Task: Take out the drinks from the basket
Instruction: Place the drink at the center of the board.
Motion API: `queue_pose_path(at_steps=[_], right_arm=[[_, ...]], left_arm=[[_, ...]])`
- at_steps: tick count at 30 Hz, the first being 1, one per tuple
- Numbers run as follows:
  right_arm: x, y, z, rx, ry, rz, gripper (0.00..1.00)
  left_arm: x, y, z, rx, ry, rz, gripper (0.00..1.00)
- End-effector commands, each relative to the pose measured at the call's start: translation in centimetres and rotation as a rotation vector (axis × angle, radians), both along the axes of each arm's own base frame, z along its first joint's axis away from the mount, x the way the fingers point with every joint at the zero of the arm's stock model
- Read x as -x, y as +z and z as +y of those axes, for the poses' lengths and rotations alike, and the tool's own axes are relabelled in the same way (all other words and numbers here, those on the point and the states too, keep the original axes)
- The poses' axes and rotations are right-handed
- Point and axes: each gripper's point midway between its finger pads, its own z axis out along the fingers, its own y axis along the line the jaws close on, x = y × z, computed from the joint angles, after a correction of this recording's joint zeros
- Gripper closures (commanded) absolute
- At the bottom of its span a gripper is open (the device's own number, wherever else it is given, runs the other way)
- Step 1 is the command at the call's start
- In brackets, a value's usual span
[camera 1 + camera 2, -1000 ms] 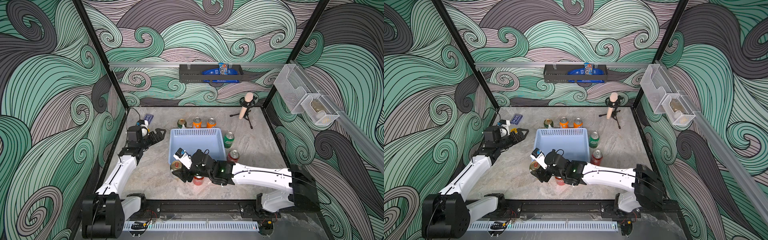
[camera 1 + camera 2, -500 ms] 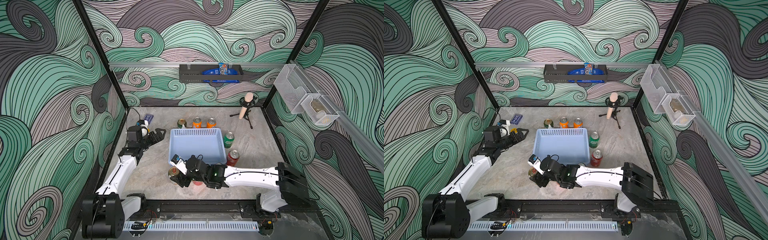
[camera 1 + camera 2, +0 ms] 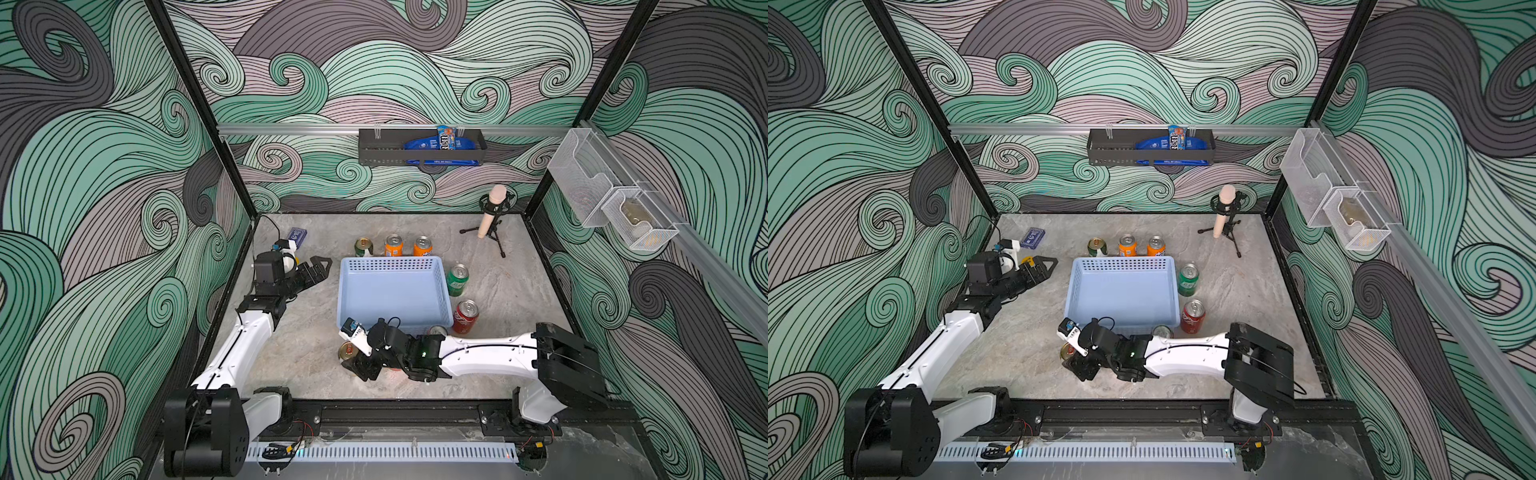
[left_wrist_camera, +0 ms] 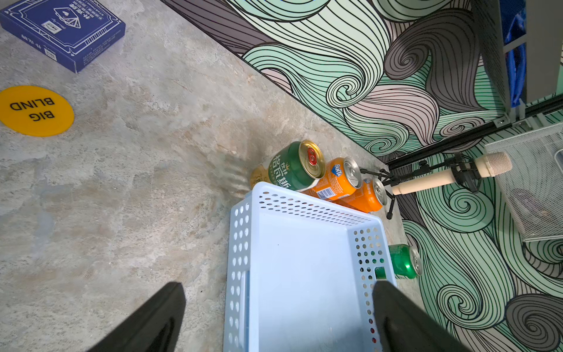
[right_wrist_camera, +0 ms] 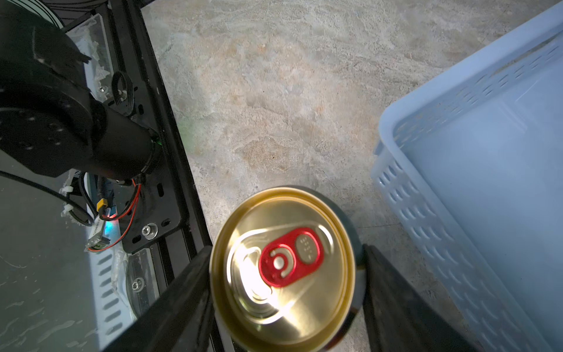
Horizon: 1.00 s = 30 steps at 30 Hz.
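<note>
The light-blue basket [image 3: 390,262] [image 3: 1121,262] [image 4: 240,243] [image 5: 396,170] stands mid-table with no drinks in it. My right gripper [image 3: 357,361] [image 3: 1079,361] [image 5: 286,248] is shut on a gold-topped can [image 3: 347,351] [image 3: 1067,351] [image 5: 283,262], held upright low by the basket's front-left corner. Behind the basket stand a green-and-gold can [image 3: 363,246] [image 4: 292,167] and two orange cans [image 3: 393,245] [image 3: 422,246]. Right of it are a bright green can [image 3: 457,280] and a red can [image 3: 465,316]. Another can top [image 3: 437,331] peeks from behind the right arm. My left gripper [image 3: 320,270] [image 4: 277,320] is open and empty, left of the basket.
A blue card box [image 3: 298,236] [image 4: 64,30] and a yellow disc [image 4: 35,110] lie at the back left. A microphone on a tripod [image 3: 490,216] stands back right. A black wall rack [image 3: 419,147] and mesh bins [image 3: 611,208] hang on the walls.
My right gripper has carried the gold-topped can from the basket's front-left corner toward the table's front edge and lower. The left arm has not moved.
</note>
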Motion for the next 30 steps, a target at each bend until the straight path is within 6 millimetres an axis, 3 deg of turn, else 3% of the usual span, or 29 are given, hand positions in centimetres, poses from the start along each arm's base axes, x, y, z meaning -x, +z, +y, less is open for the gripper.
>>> queue_pose_path(at_steps=[1, 13, 19, 22, 24, 30], right_arm=[[-0.3, 2.8, 1.9, -0.119, -0.001, -0.038, 0.42], [-0.2, 1.9, 1.4, -0.095, -0.005, -0.044, 0.22], [-0.5, 2.7, 1.3, -0.095, -0.014, -0.067, 0.14], [-1.4, 5.1, 1.3, -0.119, -0.051, -0.112, 0.06], [-1.9, 8.0, 1.2, -0.161, -0.071, -0.156, 0.0], [-4.5, 15.5, -0.8, -0.262, -0.187, -0.278, 0.0]], left_arm=[[-0.2, 0.2, -0.1, 0.01, -0.005, -0.012, 0.01], [-0.2, 0.2, -0.1, 0.011, -0.004, -0.011, 0.01], [-0.2, 0.1, 0.0, 0.01, -0.003, -0.009, 0.01], [-0.2, 0.1, 0.1, 0.005, 0.001, -0.014, 0.01], [-0.3, 0.3, 0.1, 0.001, 0.002, -0.019, 0.01], [-0.4, 0.5, 0.5, -0.02, 0.019, -0.039, 0.01]])
